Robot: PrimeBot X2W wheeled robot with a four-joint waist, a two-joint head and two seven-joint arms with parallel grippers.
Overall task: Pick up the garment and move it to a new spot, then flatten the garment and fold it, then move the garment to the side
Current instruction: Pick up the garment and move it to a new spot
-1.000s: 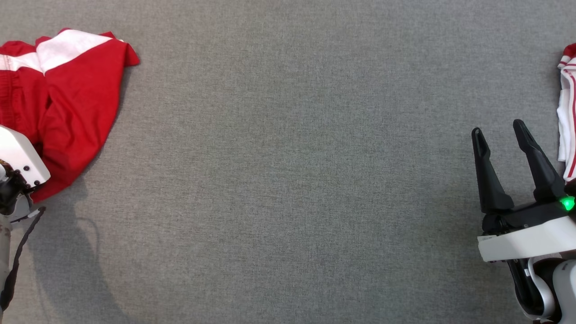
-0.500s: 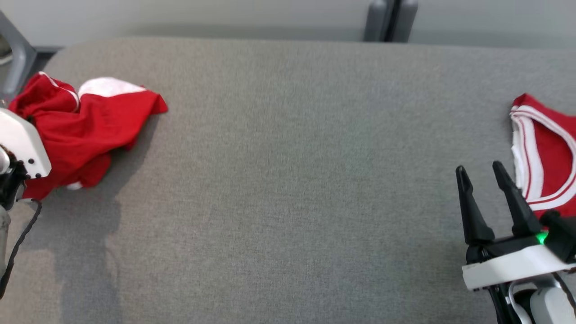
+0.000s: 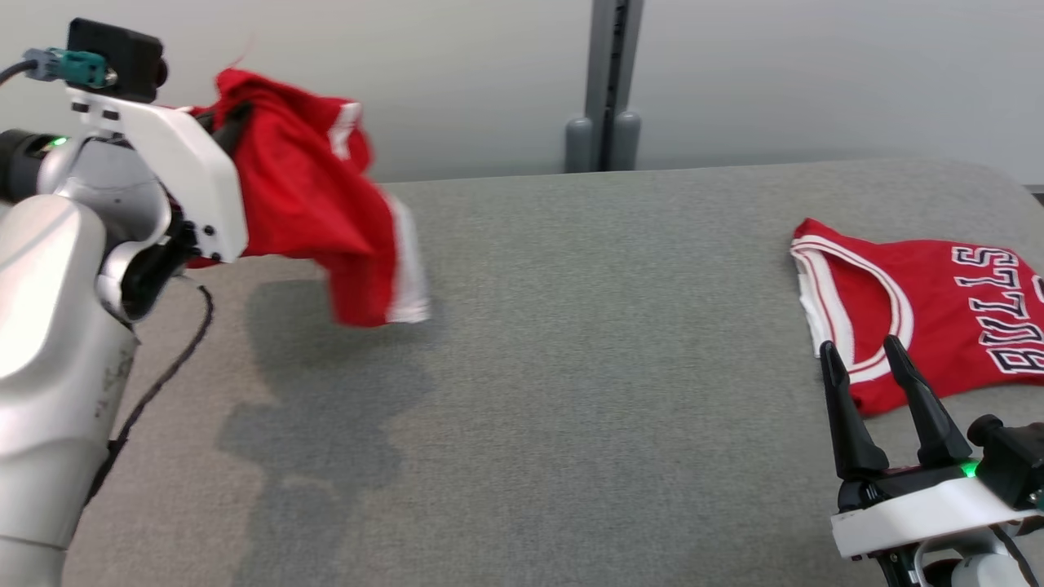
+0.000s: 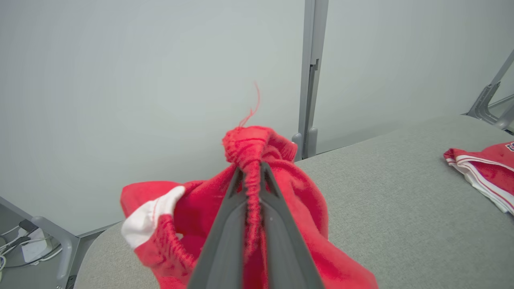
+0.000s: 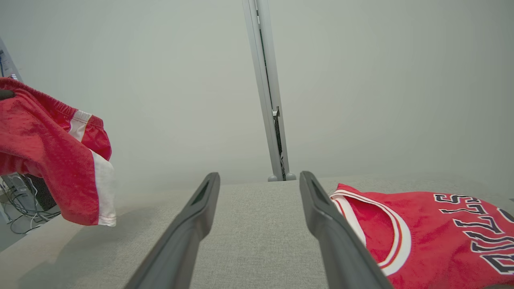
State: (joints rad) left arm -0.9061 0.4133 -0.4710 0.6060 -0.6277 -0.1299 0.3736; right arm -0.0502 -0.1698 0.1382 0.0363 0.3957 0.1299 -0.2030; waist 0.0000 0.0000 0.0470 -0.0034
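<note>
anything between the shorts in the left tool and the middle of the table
Nothing visible does. The left tool is shut on the red shorts, hanging above the left end of the table; the grey surface toward the middle is bare. The Bulls jersey lies at the right end, by the open right tool.

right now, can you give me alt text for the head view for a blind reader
The left gripper, shut on bunched red shorts with white trim, holds them up above the left end of a grey table. At lower right the right gripper, open, points toward a red Bulls jersey lying on the table.
</note>
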